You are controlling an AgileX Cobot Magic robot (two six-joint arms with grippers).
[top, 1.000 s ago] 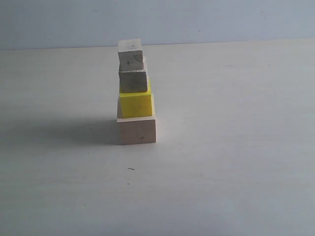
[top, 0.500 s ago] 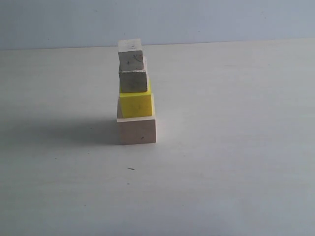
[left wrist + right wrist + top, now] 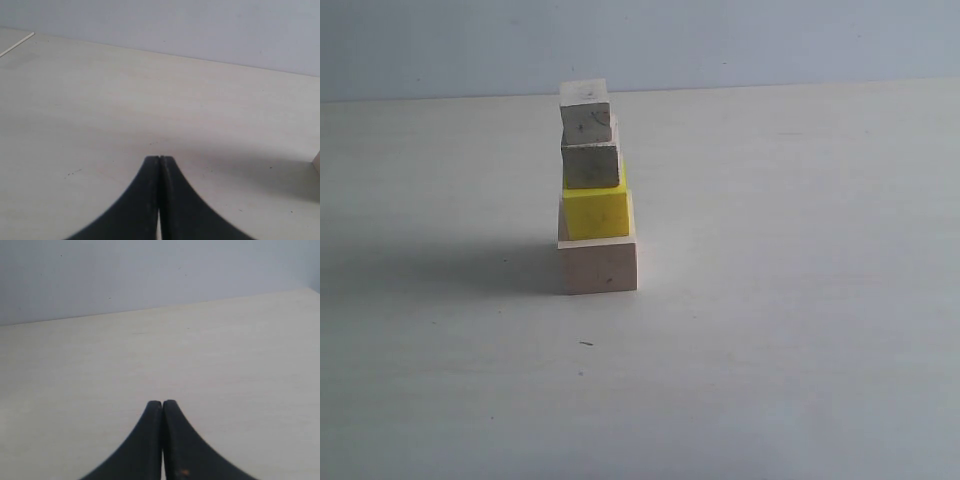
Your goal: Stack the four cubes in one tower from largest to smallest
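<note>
In the exterior view the tower stood on the worktop, a little left of the middle. The large pale wood cube was at the base and the yellow cube sat on it. The third cube rested on the yellow, and the top cube crowned the column. The sizes stepped down in the order asked. The upper blocks sat slightly off-centre (the top one a touch to the left of the one beneath), yet each rested fully on its neighbour and nothing looked tilted. Neither arm showed in this view. I judged the stacking itself finished, with only the retreat in hand.

In the left wrist view the left gripper hung over bare worktop with its jaws pressed together and nothing between them. A pale wooden corner peeked in at the frame's edge. It was likely the tower's base, though too little showed to be sure, and it lay well apart from the jaws.

In the right wrist view the right gripper likewise had its jaws together and empty. Only worktop and plain wall lay ahead, with no cube in sight.

Any next move called for little. Both arms needed to keep wide of the column, since a brush against the narrow upper cubes could topple them.
</note>
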